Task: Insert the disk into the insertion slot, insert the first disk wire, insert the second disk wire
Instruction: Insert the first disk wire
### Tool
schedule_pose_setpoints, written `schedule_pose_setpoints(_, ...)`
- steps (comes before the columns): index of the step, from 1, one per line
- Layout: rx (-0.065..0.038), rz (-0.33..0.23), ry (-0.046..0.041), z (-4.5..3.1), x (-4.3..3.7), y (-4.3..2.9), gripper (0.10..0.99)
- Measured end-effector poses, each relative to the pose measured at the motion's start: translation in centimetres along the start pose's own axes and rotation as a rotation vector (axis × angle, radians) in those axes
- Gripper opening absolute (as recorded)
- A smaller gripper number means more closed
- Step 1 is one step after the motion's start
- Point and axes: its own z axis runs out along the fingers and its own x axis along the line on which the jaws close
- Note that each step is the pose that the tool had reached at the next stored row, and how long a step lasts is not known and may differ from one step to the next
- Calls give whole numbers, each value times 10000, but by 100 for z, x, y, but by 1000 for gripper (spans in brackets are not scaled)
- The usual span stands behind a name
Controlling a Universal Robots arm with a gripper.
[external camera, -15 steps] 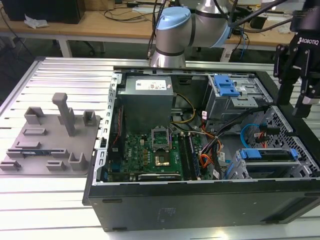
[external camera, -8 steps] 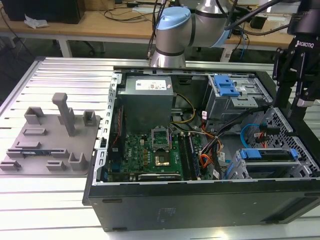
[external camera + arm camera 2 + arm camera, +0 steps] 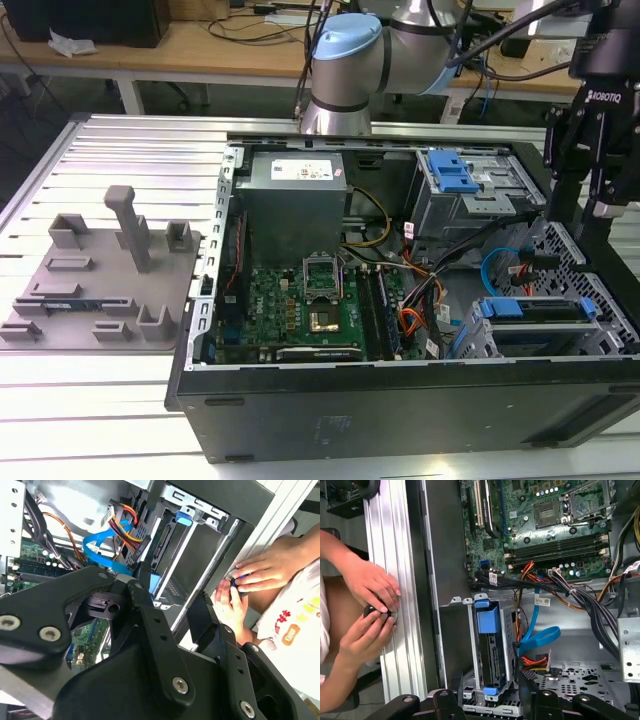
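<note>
Above the drive corner of the open case (image 3: 400, 405), the tool (image 3: 577, 212) hangs empty, fingers (image 3: 556, 190) spread wide. Straight below it the disk (image 3: 491, 652) sits in the insertion slot (image 3: 509, 630), connector edge seemingly facing up toward the tool.

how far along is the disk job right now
Done, it seems: the blue-framed disk sits in the insertion slot. In hand: nothing; the gripper hangs open above the case. Left: the blue wire looks loose beside the disk, so both wires seem unplugged.
</note>
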Motion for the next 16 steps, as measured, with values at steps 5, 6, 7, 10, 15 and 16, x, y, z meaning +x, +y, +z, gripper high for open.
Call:
schedule_pose_setpoints(5, 250, 107, -27, 38, -19, -26, 561)
schedule_pose_setpoints(6, 352, 152, -39, 39, -20, -26, 561)
schedule_pose_setpoints(7, 494, 212, -54, 41, -20, -23, 561)
schedule_pose_setpoints(10, 755, 326, -85, 58, -34, 48, 561)
schedule_pose_setpoints(15, 774, 333, -49, 72, -190, 149, 561)
schedule_pose_setpoints(16, 777, 327, -46, 85, -208, 150, 561)
